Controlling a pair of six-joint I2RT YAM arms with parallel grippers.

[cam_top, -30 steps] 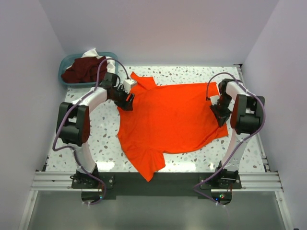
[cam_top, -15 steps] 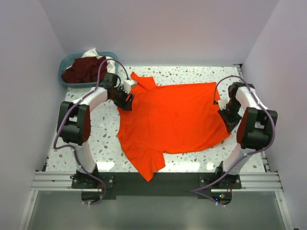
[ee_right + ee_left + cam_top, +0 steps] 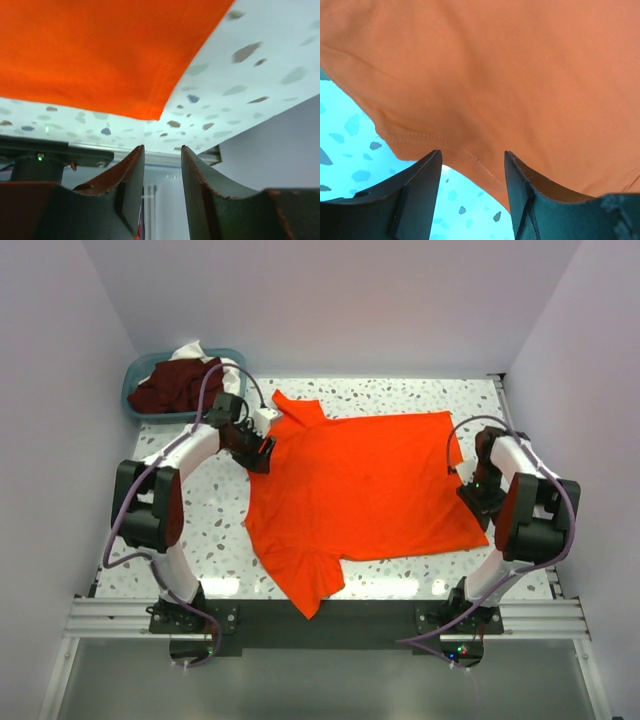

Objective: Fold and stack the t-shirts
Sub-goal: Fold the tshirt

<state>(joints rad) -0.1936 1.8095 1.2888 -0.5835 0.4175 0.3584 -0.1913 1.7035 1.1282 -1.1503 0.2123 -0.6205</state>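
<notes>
Top external view: one orange-red shirt lies spread flat on the speckled table, between the two arms. Its collar end faces the left arm and its straight hem faces the right arm. One sleeve points toward the far left corner, and the other reaches the near edge of the table.

A teal basket stands at the far left corner. It holds a heap of dark maroon shirts with white cloth at the back.

The left gripper sits low at the shirt's left edge, just below the far sleeve. Left wrist view: the fingers stand apart. The stitched edge of the orange cloth runs across the gap between them, with bare table showing below it. The cloth is not pinched. Whether the right-hand finger touches the cloth cannot be told.

The right gripper is at the shirt's right edge, near the hem's near corner. Right wrist view: the fingers are parted with nothing between them. The shirt corner lies flat on the table ahead of the fingertips and clear of them.
</notes>
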